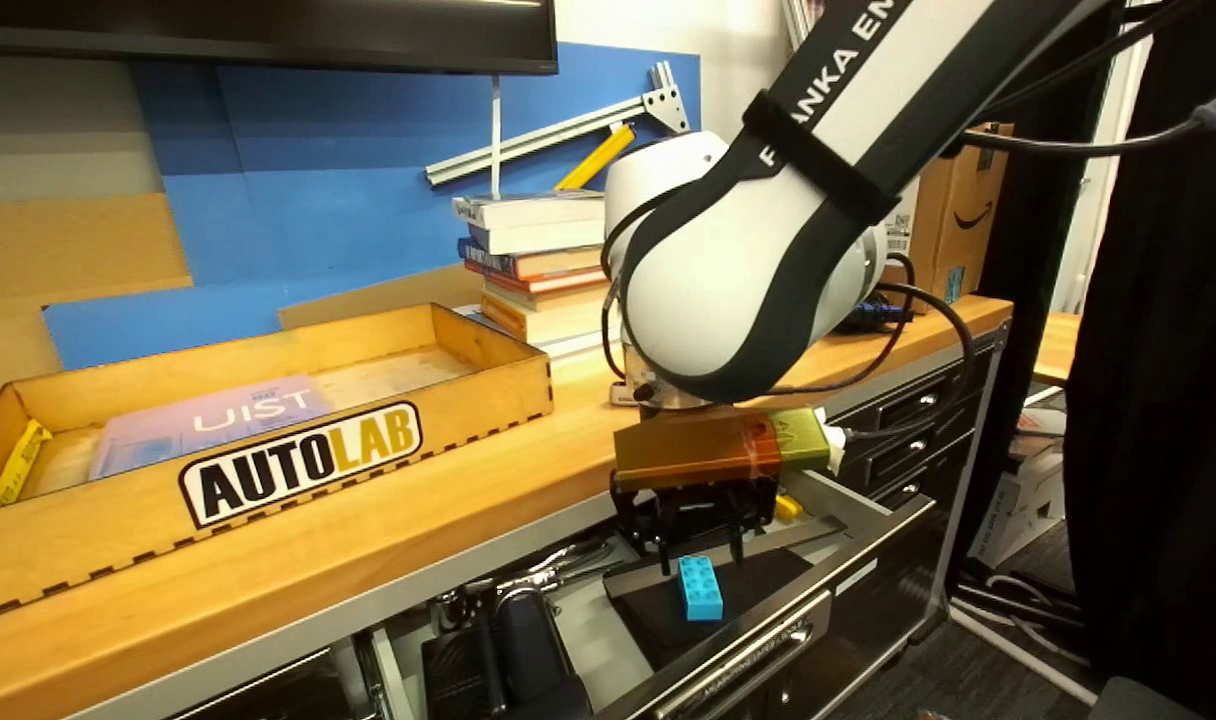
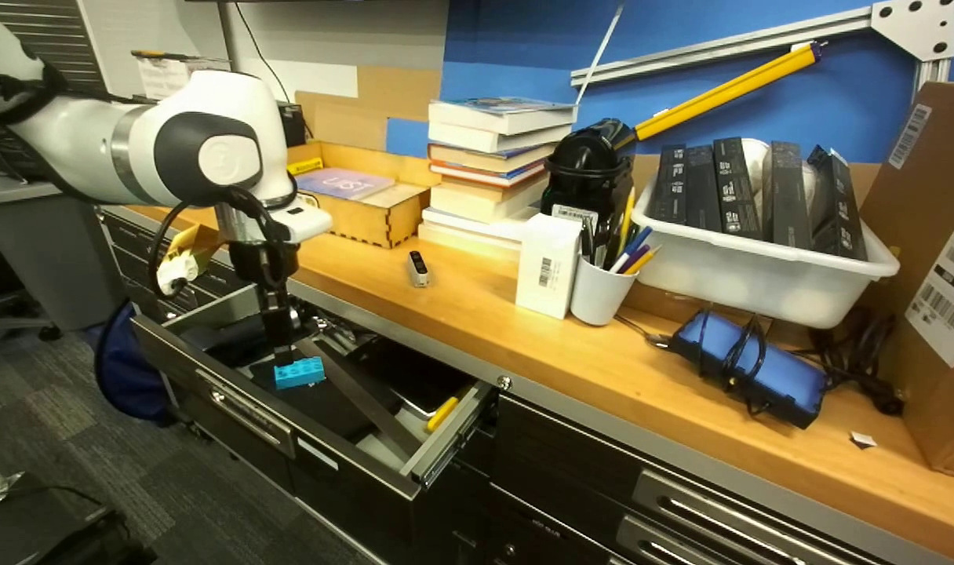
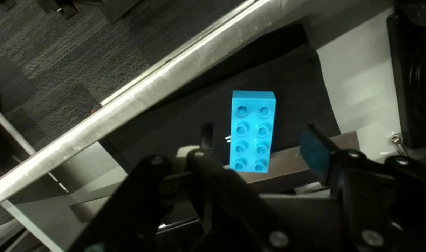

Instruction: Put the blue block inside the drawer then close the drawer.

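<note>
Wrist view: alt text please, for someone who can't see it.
A bright blue studded block appears between the open jaws of the pincer, gaps on either side, against a flat black item in the drawer. The drawer's pale metal rim crosses diagonally, with dark carpet beyond it at upper left.

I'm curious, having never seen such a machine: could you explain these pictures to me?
The machine is a single robot arm ending in a two-fingered hand. Two pictures come from cameras standing outside it; the third looks down from its wrist. On the wooden worktop are stacked books and a shallow box marked AUTOLAB. Below, the blue block appears to lie in the open drawer. The hand holds nothing: its fingers stand apart, with a gap on each side of the block.
</note>
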Available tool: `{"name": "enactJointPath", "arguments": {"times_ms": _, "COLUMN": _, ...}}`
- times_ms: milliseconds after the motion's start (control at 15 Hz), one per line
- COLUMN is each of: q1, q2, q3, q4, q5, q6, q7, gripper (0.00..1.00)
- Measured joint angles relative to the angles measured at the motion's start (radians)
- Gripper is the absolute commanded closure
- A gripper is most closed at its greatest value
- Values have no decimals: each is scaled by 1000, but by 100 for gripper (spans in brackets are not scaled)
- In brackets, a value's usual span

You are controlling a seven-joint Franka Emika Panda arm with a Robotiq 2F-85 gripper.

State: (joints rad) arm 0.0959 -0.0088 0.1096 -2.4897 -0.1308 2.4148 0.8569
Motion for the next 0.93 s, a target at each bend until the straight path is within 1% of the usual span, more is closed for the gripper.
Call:
{"name": "enactJointPath", "arguments": {"times_ms": 67, "q1": 1, "q2": -8, "q3": 1, "q4": -10, "q5": -10, "q6": -3, "q7": 8, "gripper": 0}}
{"name": "enactJointPath", "arguments": {"times_ms": 267, "q1": 11, "q2": -68, "q3": 15, "q4": -72, "q5": -15, "q6": -14, "q7": 4, "gripper": 0}}
{"name": "enactJointPath", "arguments": {"times_ms": 533, "q1": 36, "q2": -212, "q3": 51, "q4": -202, "q5": 17, "q6": -2, "q7": -41, "gripper": 0}}
{"name": "enactJointPath", "arguments": {"times_ms": 600, "q1": 41, "q2": -247, "q3": 57, "q4": -231, "q5": 31, "q6": 10, "q7": -64, "gripper": 0}}
{"name": "enactJointPath", "arguments": {"times_ms": 733, "q1": 58, "q2": -286, "q3": 59, "q4": -267, "q5": 85, "q6": 20, "q7": -176, "gripper": 0}}
{"name": "enactJointPath", "arguments": {"times_ms": 800, "q1": 64, "q2": -283, "q3": 59, "q4": -268, "q5": 113, "q6": 20, "q7": -233, "gripper": 0}}
{"name": "enactJointPath", "arguments": {"times_ms": 933, "q1": 66, "q2": -244, "q3": 60, "q4": -267, "q5": 137, "q6": 19, "q7": -293, "gripper": 0}}
